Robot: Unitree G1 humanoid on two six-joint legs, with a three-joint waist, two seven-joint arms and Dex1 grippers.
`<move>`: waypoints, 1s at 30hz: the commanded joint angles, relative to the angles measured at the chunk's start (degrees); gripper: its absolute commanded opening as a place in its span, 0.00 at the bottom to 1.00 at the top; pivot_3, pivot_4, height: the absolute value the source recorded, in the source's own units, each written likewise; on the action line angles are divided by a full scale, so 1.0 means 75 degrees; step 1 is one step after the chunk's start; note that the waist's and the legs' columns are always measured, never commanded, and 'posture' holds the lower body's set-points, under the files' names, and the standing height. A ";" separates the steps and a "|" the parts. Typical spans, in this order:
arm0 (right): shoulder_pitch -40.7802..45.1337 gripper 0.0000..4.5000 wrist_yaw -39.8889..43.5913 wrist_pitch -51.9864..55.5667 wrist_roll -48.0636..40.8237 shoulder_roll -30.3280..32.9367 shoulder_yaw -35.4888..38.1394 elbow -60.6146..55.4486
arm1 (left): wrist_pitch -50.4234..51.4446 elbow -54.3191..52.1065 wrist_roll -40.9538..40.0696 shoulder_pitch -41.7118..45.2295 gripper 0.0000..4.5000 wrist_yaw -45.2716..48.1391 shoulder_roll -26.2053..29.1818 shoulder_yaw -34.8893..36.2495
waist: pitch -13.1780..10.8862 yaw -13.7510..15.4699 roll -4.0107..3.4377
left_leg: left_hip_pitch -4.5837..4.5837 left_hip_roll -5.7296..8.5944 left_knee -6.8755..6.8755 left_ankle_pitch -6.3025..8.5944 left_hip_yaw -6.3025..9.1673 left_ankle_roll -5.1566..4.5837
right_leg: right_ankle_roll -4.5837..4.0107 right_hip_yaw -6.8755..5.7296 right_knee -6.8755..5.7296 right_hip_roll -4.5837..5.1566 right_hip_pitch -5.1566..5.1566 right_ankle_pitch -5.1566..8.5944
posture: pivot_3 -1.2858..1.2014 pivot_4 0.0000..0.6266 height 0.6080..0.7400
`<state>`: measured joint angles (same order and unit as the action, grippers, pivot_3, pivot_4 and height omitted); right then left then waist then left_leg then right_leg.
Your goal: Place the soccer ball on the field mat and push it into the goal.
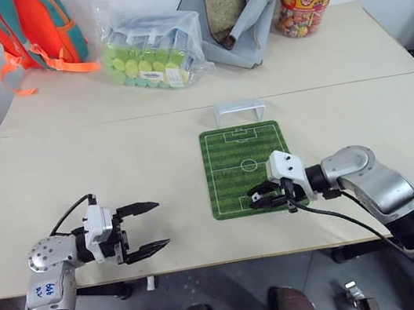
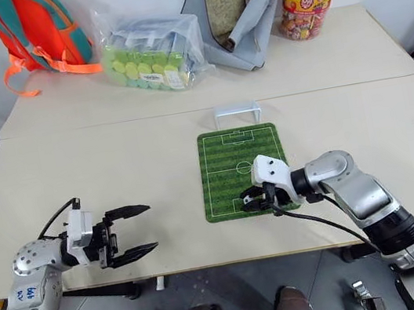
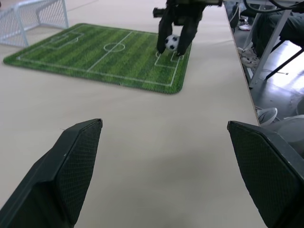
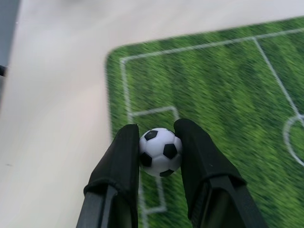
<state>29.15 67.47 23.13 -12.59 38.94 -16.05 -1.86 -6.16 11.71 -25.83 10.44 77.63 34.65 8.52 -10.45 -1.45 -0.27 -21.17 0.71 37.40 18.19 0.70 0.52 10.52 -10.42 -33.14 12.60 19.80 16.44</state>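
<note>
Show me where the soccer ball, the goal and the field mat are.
soccer ball (image 4: 160, 151), right wrist view, ball's middle.
goal (image 1: 239, 106), left eye view, top bar.
field mat (image 1: 228, 159), left eye view, bare grass.

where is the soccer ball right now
The soccer ball is pinched in the right tool, over the near end of the green mat.

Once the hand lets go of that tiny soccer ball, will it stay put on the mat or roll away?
The soccer ball is round and smooth, so it will probably roll at a light nudge. The field mat lies flat, so it may settle if released gently. It looks light: the right hand holds it with just two fingertips.
</note>
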 commanded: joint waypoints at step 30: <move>0.0096 0.48 0.0256 -0.0339 0.0007 -0.0076 0.0383 -0.0462 | -0.0128 0.0142 -0.0061 0.0399 1.00 -0.0296 -0.0136 -0.0041 | 0.0000 -0.0003 0.0000 | 0.0003 -0.0004 0.0031 0.0001 -0.0014 0.0002 | -0.0002 0.0026 -0.0038 -0.0003 0.0010 -0.0001 | 0.52 0.24 1.00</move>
<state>28.33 69.14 20.35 -11.06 37.49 -15.29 -2.33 -6.35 12.49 -25.90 12.90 75.22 33.76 8.01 -10.46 -1.48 -0.27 -21.16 0.68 37.64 18.20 0.58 0.53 10.50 -10.21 -33.42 12.58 19.88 16.43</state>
